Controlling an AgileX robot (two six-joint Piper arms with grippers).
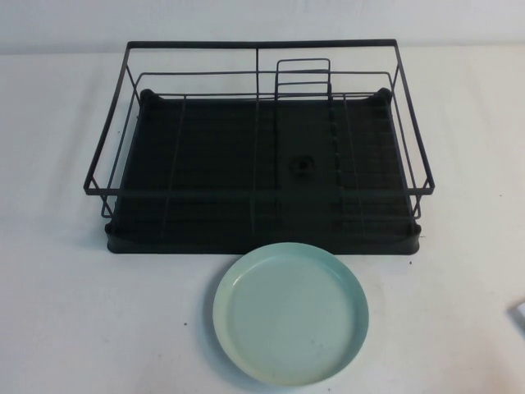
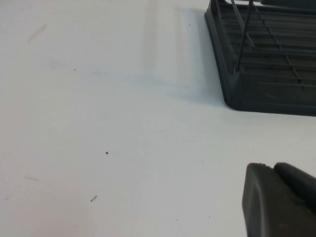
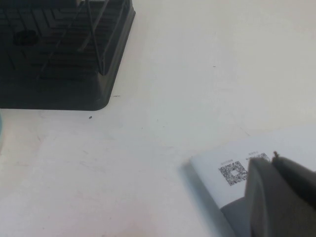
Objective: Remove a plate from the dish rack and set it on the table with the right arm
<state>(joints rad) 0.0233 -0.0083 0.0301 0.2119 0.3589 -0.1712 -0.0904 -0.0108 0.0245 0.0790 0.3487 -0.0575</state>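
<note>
The pale mint-green plate (image 1: 290, 313) lies flat on the white table (image 1: 74, 312), just in front of the black dish rack (image 1: 258, 45) and right of its middle. The rack's tray holds no plate, and its small wire plate holder (image 1: 303, 78) stands bare at the back. Neither arm shows in the high view. My left gripper (image 2: 273, 168) is shut and empty over bare table near the rack's front left corner (image 2: 266, 101). My right gripper (image 3: 273, 160) is shut and empty, low over the table beyond the rack's front right corner (image 3: 59, 96).
A white card with QR codes (image 3: 222, 168) lies on the table under my right gripper; its corner shows at the right edge of the high view (image 1: 519, 316). A drain knob (image 1: 300, 167) sits in the rack's tray.
</note>
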